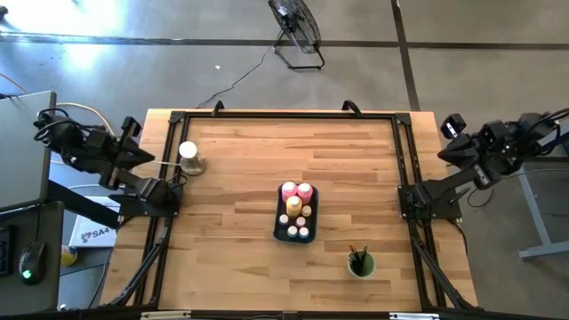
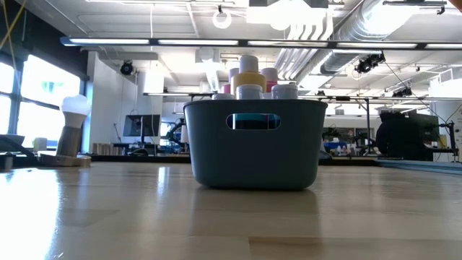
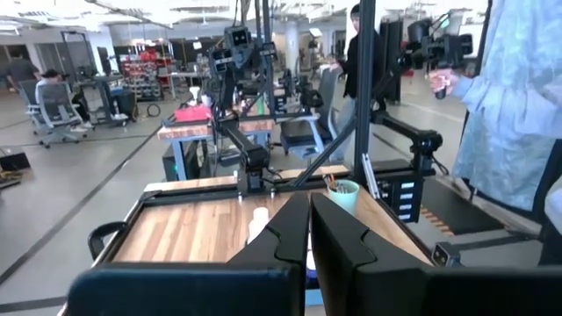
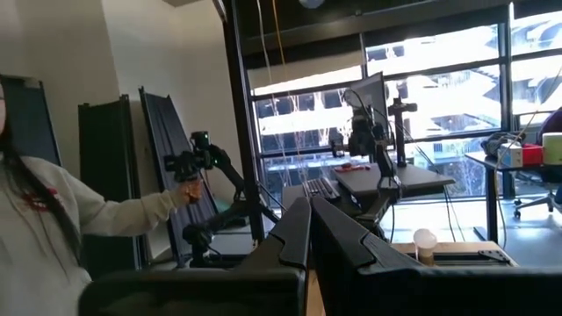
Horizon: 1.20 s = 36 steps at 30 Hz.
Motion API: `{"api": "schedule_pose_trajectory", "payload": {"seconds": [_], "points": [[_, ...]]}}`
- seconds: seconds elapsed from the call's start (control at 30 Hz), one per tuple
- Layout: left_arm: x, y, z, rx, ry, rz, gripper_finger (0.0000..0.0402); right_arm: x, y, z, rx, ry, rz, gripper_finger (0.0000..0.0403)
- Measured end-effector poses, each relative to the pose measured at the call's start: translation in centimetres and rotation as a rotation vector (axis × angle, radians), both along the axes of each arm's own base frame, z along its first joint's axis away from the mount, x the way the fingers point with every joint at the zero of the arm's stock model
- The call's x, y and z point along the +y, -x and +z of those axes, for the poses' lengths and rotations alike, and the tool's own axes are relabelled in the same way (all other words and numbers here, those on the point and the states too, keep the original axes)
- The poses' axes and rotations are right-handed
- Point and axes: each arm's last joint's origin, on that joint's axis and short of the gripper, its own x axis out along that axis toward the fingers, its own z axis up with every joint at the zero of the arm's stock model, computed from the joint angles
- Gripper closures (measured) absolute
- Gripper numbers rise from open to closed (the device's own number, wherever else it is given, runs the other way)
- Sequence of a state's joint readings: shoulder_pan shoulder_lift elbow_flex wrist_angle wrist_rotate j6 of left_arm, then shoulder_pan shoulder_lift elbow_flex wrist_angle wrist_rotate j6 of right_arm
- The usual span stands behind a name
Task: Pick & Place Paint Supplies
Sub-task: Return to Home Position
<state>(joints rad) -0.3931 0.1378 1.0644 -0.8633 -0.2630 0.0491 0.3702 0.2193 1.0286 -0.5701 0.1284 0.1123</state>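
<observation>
Pink and yellow squeeze bottles [image 1: 296, 197] and tiny pale-capped jars [image 1: 303, 232] stand inside the blue-grey plastic tray [image 2: 253, 162] mid wooden tabletop [image 1: 222, 240]; left end effector [image 3: 309, 204] and right end effector [image 4: 309, 207], both pressed together, hang at opposite edges

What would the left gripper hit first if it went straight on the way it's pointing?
Unclear; the nearest thing ahead of the left gripper is the white-topped object, though it sits slightly aside, and whether the gripper would meet it or miss it can't be told.

- The bench [image 1: 231, 204] is lit brightly and evenly from overhead; only faint shadows are cast.
- Glare is seen on the floor [image 1: 80, 49] in the high view.
- The bin [image 2: 253, 148] is mirrored dimly in the bench's sheen.
- Strong daylight is admitted through the windows [image 4: 439, 96].
</observation>
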Motion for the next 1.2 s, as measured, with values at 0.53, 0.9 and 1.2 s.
{"api": "schedule_pose_trajectory", "payload": {"seconds": [0.53, 0.9, 1.2], "points": [[0.5, 1.1, -2.6, -0.050, 0.018, 0.018, 0.0389, -1.2, 3.1, -0.7, -0.104, -0.037, 0.006, 0.0399], [0.5, 1.2, -2.4, -0.066, 0.021, 0.007, 0.0389, -1.7, 4.5, -1.4, -0.123, -0.041, 0.005, 0.0399], [0.3, 0.6, -2.7, -0.064, 0.017, 0.008, 0.0389, -1.0, 2.9, -2.3, -0.103, 0.006, 0.018, 0.0399]]}}
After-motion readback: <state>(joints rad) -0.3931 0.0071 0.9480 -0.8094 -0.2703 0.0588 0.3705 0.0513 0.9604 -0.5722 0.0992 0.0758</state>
